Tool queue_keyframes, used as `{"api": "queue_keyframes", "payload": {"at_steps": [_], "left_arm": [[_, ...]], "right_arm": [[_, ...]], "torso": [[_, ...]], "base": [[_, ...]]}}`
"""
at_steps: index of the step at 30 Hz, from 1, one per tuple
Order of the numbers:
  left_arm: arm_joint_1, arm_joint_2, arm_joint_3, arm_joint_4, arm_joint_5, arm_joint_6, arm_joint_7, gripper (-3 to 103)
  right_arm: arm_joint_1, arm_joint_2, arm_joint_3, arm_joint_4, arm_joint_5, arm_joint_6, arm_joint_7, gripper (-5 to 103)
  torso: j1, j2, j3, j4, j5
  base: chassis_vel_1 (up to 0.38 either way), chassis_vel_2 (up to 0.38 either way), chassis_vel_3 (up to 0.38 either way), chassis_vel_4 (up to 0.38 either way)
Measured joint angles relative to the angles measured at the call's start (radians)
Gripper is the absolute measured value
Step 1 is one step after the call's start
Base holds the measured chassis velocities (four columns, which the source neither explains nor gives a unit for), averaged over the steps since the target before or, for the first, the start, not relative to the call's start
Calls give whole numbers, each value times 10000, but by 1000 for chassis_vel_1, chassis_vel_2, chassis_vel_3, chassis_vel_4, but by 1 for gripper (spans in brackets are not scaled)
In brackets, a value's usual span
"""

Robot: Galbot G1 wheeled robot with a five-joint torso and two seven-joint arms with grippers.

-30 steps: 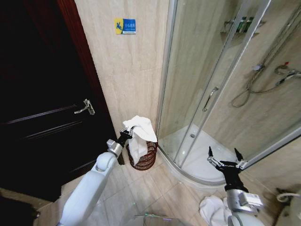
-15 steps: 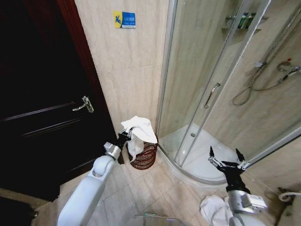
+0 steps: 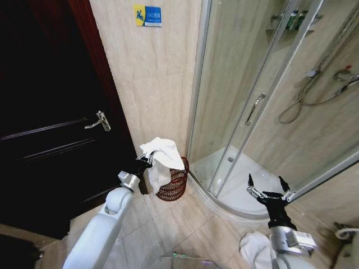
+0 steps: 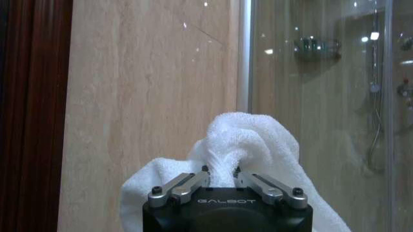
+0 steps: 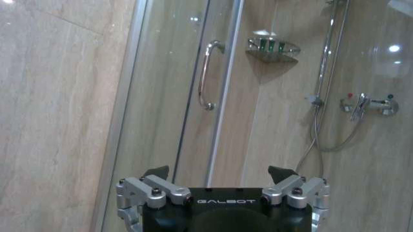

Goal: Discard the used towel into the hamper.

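Nearest, the right gripper hovers idle with jaws spread wide before the shower door. Farther off, the left gripper pinches the white towel directly above the hamper standing against the tiled wall.

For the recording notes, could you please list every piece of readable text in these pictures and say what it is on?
"GALBOT": on the body of the left gripper, which is shut on the towel.
"GALBOT": on the body of the right gripper, fingers open.
Blue and yellow wall sign: characters too small to read.
Shower shelf bottles: labels unreadable.
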Motion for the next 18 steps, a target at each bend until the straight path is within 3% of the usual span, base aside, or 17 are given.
{"api": "queue_keyframes", "payload": {"at_steps": [13,18], "left_arm": [[218,-282,-290,-544,-71,23,-62,7],[410,-49,-283,-869,-445,159,-79,7]], "right_arm": [[104,0,107,-1,124,-220,-128,100],[202,0,337,110,585,-835,-342,100]], "torso": [[-310,-680,-373,0,0],[-440,-960,-523,0,0]], "base": [[0,0,0,0],[0,0,0,0]]}}
